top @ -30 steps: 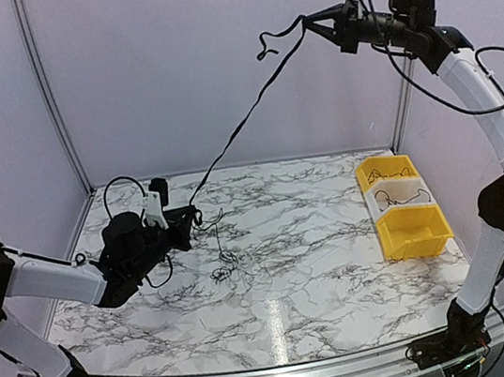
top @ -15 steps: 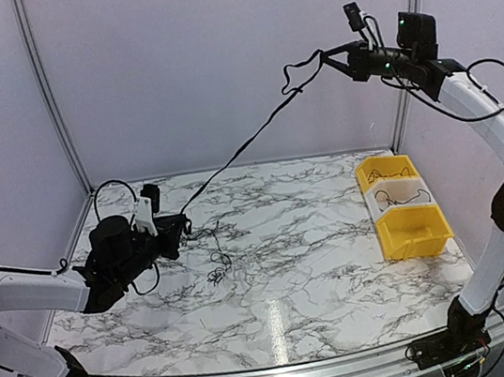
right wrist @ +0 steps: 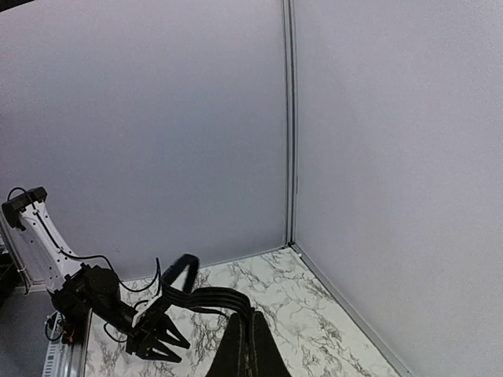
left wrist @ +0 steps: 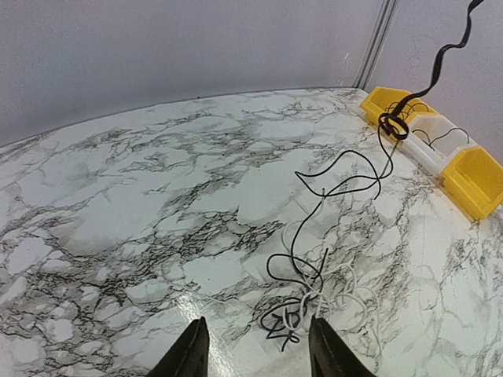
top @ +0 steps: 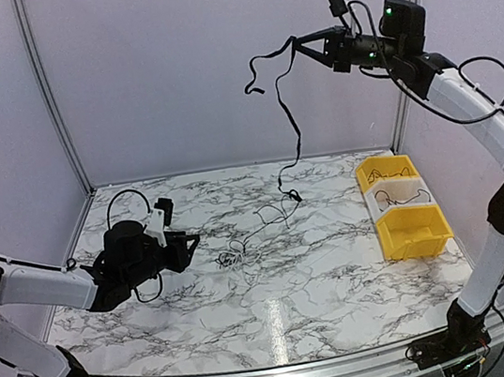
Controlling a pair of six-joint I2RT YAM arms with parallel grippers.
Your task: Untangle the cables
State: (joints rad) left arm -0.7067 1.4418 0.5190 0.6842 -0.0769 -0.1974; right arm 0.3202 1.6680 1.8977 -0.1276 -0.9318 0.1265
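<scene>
My right gripper (top: 299, 41) is raised high at the back right and shut on a black flat cable (top: 295, 125). The cable hangs slack from it down to the marble table, and its short end curls to the left. In the right wrist view the shut gripper (right wrist: 250, 339) pinches the cable's strands (right wrist: 200, 292). A small tangle of thin black and pale cables (top: 233, 259) lies on the table's middle. My left gripper (top: 191, 244) is low, open and empty, just left of the tangle. In the left wrist view the gripper (left wrist: 255, 355) frames the tangle (left wrist: 308, 302).
A row of bins (top: 412, 231) stands at the right edge, yellow at both ends with a pale middle compartment (top: 395, 194) holding a thin cable. It also shows in the left wrist view (left wrist: 471, 177). Grey walls enclose the marble table (top: 342, 279).
The black cable was taut between both grippers; now the left gripper has let it go and it hangs slack from the right gripper, which moved left. The tangle shifted right.
</scene>
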